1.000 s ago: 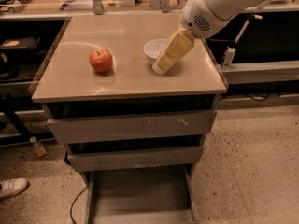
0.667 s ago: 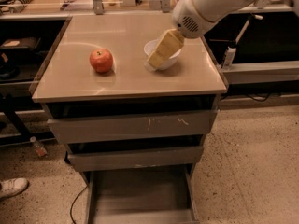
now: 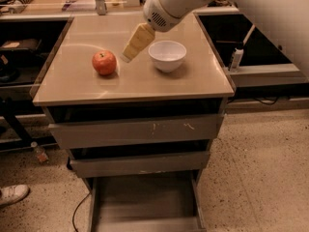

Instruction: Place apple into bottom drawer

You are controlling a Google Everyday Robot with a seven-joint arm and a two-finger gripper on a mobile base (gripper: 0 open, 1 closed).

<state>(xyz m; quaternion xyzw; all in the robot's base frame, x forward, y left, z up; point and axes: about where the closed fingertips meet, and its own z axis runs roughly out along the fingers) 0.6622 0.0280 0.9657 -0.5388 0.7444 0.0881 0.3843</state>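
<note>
Tan gripper [image 3: 126, 58] between apple [image 3: 104, 63] and bowl [image 3: 167, 55] (shifted off bowl), fingers [image 3: 137, 40] wide open

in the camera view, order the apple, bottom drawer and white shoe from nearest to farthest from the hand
The hand hovers over the tabletop, next to the apple.
1. Apple: on the tabletop, just to the picture's left of the hand.
2. Bottom drawer: pulled open, low down in front of the cabinet.
3. White shoe: on the floor, at the far left edge.
</note>
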